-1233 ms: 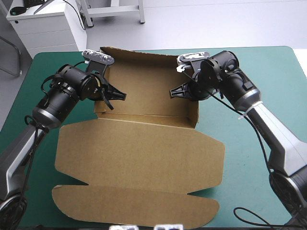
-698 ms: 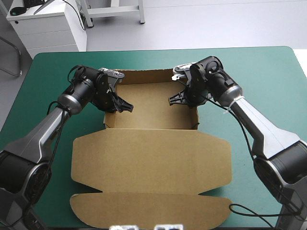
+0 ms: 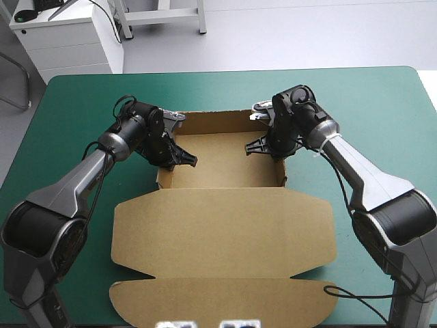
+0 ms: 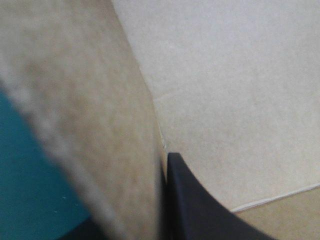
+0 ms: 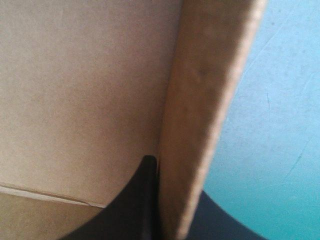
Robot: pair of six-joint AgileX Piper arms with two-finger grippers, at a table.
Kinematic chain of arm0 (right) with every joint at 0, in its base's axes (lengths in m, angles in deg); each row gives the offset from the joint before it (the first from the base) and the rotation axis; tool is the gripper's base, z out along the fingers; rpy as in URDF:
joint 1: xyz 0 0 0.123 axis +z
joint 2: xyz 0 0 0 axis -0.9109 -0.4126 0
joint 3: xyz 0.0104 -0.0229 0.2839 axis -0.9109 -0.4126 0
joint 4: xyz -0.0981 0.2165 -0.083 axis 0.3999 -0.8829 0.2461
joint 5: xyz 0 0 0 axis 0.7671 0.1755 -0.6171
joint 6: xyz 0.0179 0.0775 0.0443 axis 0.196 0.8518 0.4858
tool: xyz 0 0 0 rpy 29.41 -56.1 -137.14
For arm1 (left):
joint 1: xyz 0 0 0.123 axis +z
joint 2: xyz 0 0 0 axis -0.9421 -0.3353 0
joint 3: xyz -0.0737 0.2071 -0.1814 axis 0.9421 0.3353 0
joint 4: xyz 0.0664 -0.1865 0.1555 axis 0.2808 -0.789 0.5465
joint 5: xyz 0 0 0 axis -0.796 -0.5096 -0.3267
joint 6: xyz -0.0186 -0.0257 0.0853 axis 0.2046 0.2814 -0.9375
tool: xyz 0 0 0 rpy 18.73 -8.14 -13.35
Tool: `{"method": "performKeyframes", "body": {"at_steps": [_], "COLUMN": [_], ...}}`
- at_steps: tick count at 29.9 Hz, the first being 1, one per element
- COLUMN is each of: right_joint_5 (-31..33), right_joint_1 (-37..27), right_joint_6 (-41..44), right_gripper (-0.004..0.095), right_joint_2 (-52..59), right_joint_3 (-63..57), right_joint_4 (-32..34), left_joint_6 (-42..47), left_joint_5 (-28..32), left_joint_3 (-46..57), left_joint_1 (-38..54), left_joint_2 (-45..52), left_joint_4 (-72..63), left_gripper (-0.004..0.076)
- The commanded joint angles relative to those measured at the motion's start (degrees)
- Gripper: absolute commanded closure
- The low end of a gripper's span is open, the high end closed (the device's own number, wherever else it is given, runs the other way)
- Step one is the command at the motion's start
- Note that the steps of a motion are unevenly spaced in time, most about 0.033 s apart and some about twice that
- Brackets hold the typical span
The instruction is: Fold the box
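At the near side of the teal-green table [image 3: 382, 102] the lid [image 3: 225, 236] of the brown box [image 3: 218, 201] lies flat, the tray [image 3: 218, 164] is beyond it, and there the left gripper [image 4: 150, 220] and right gripper [image 5: 170, 215] each pinch a side wall, nearly closed, so I should let go of both walls.

Left arm [image 3: 82, 174], right arm [image 3: 355, 164], jaws tight

The left arm [image 3: 72, 184] and the right arm [image 3: 370, 178] are built alike. Each has a tapering silver-grey forearm shell set between rounded black joint housings, and the housing at the wrist is glossy and barrel-shaped. A thin white band [image 3: 319, 149] rings the right arm just behind its wrist housing. The left gripper [image 3: 190, 161] and the right gripper [image 3: 250, 148] each carry two broad black fingers [image 4: 200, 210], matt and ribbed, curved like fins and narrowing to a tip.
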Motion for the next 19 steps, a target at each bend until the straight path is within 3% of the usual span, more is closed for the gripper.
{"method": "performKeyframes", "body": {"at_steps": [1,6,9,16,19], "right_joint_5": [-0.4,-0.4,-0.4,-0.4,-0.4], "right_joint_1": [-0.1,-0.1,-0.1,-0.1,-0.1], "right_joint_6": [-3.0,-3.6,-3.6,-3.2,-3.2], "right_gripper": [0.0922,0.0922,0.0922,0.0892,0.0716], "right_joint_2": [2.9,2.9,2.9,2.9,2.9], "right_joint_3": [1.4,1.4,1.4,1.4,1.4], "right_joint_4": [-0.4,-0.9,-1.6,-1.8,-1.8], "left_joint_6": [-4.2,-4.2,-4.0,-4.0,-4.2], "left_joint_5": [-0.3,-0.2,-0.3,-0.4,-0.7], "left_joint_3": [-1.4,-1.4,-1.4,-1.4,-1.4], "left_joint_1": [-1.1,-1.1,-1.1,-1.1,-1.1], "left_joint_2": [2.7,2.7,2.7,2.7,2.7], "left_joint_4": [-2.6,-2.2,-2.2,-2.2,-2.8], "left_gripper": [0.0665,0.0476,0.0407,0.0400,0.0400]}}
